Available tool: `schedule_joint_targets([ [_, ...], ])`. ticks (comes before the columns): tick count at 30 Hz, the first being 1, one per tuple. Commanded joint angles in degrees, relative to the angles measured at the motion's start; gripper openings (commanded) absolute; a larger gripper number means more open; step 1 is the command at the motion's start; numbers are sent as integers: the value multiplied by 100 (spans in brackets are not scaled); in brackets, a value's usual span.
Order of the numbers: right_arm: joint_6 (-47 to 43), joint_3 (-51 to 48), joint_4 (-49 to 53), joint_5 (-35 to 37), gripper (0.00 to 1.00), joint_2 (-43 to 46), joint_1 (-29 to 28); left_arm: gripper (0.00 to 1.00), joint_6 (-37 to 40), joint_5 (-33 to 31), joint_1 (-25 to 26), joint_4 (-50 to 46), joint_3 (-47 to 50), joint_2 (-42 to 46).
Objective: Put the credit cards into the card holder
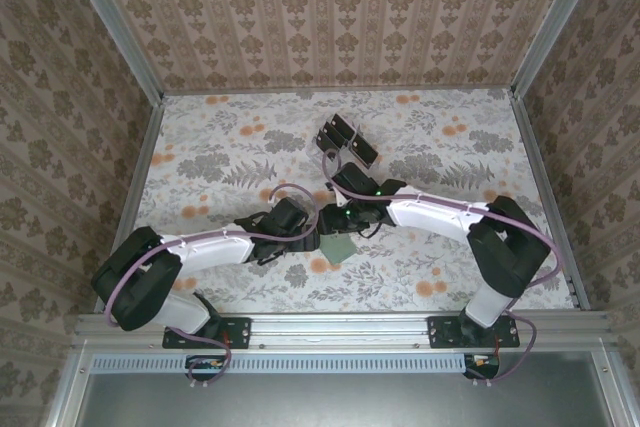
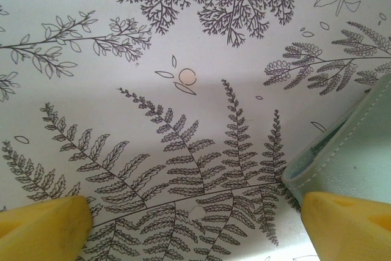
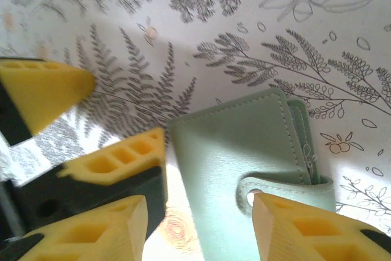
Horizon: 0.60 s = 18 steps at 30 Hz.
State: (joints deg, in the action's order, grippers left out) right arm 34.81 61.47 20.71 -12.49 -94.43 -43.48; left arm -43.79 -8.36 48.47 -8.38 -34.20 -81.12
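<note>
The grey-green card holder [image 1: 340, 249] lies flat on the floral table between the two arms, with its snap strap [image 3: 282, 186] folded over one edge. My right gripper [image 3: 195, 231] is open, its fingers standing either side of the holder's left edge, and one fingertip [image 3: 302, 230] sits at the strap. My left gripper [image 2: 195, 231] is open over bare cloth, with the holder's corner [image 2: 351, 151] against its right finger [image 2: 348, 224]. In the top view the left gripper [image 1: 303, 232] and right gripper [image 1: 345, 222] meet at the holder. The dark credit cards [image 1: 345, 137] stand in a rack farther back.
The clear slotted rack [image 1: 357, 150] sits at the table's back middle, beyond both grippers. The left gripper's yellow fingers [image 3: 116, 157] crowd the holder's left edge in the right wrist view. Patterned walls [image 1: 80, 97] enclose the table on three sides.
</note>
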Motion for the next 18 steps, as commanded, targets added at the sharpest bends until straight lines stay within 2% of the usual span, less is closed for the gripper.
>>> schedule_joint_targets([
  [1,-9,75,282,400,63,488,175,100,158,-194,-77,-331,-60,48],
  [2,-10,30,305,482,68,652,253,100,251,-258,-130,-442,-138,206],
  [5,-48,-77,442,749,99,1167,532,100,606,-544,-395,-931,-510,671],
  [8,-150,-109,637,1149,100,1760,881,100,1042,-816,-842,-1345,-940,1127],
  [12,-376,-122,966,2194,100,2399,1535,100,1599,-1380,-1763,-1246,-1144,1762],
  [14,-448,-288,822,2583,100,2692,1937,100,2032,-1693,-2274,-664,-954,2091],
  [18,-954,-1012,-223,3230,100,3080,2639,100,3042,-2099,-3169,1389,101,2621],
])
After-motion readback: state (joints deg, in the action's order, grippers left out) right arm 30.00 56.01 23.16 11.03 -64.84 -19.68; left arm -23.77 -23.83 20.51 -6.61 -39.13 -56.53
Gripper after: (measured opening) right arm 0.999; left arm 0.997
